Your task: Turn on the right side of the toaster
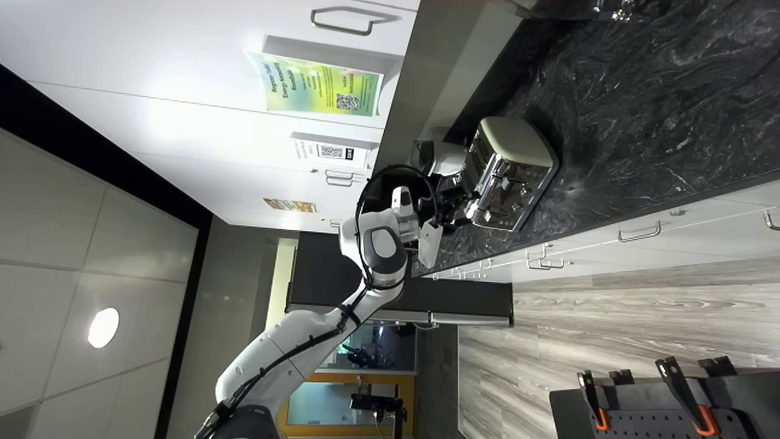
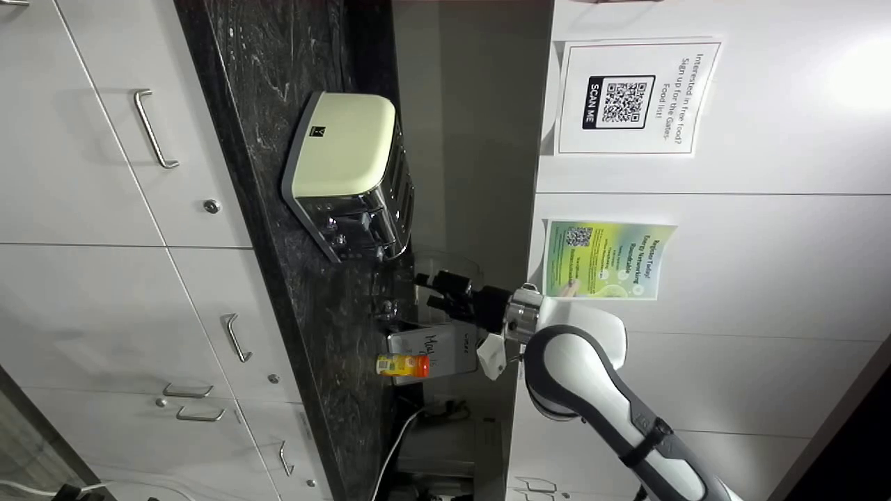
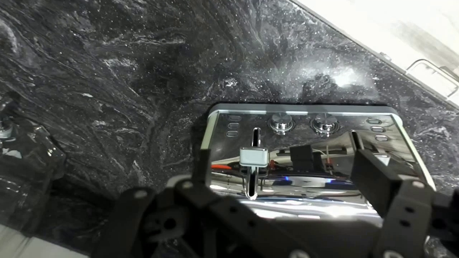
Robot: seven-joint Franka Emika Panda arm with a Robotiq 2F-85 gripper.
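The toaster stands on the dark counter, with cream sides and a shiny chrome control face. It also shows in an exterior view. In the wrist view its chrome face carries two knobs and two slotted levers. The left lever is fully visible, partway along its slot. The right lever is partly hidden behind my right finger. My gripper is open and empty, its fingers spread wide in front of the face. In an exterior view, the gripper appears apart from the toaster.
A yellow bottle with a red cap and a grey sign with handwriting stand on the counter behind the gripper. A clear container is near the fingers. White wall cabinets hang above. The counter's front edge runs past the toaster.
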